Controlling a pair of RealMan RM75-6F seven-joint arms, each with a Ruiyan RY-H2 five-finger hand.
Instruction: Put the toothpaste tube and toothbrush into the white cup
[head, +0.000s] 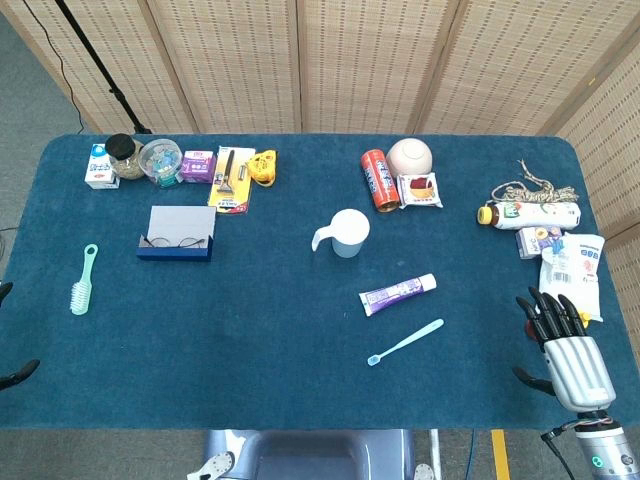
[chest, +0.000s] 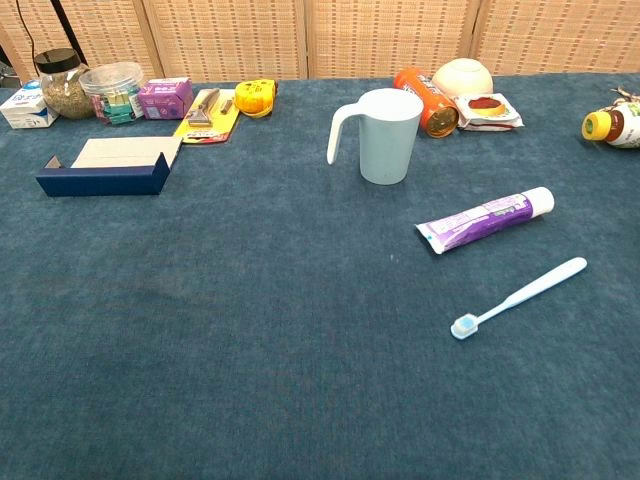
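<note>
Hovering our empty right hand (head: 565, 340), fingers spread, we see toothbrush (head: 405, 342), toothpaste tube (head: 397, 294) and white cup (head: 347, 233) leftward.

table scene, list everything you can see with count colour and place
table: 1, dark blue cloth, fills view
white cup: 1, upright, centre
toothpaste tube: 1, purple with white cap, lying right of and nearer than the cup
toothbrush: 1, light blue, lying nearer than the tube
hairbrush: 1, mint green, left side
glasses case: 1, navy and grey, open, left of centre
jar: 1, dark lid, far left corner
razor card: 1, yellow, far left
can: 1, orange, behind cup
bowl: 1, cream, upside down beside can
bottle: 1, yellow cap, far right
right robot hand: 1, black and silver, right edge, holding nothing
left robot hand: dark fingertips only, left edge
</note>
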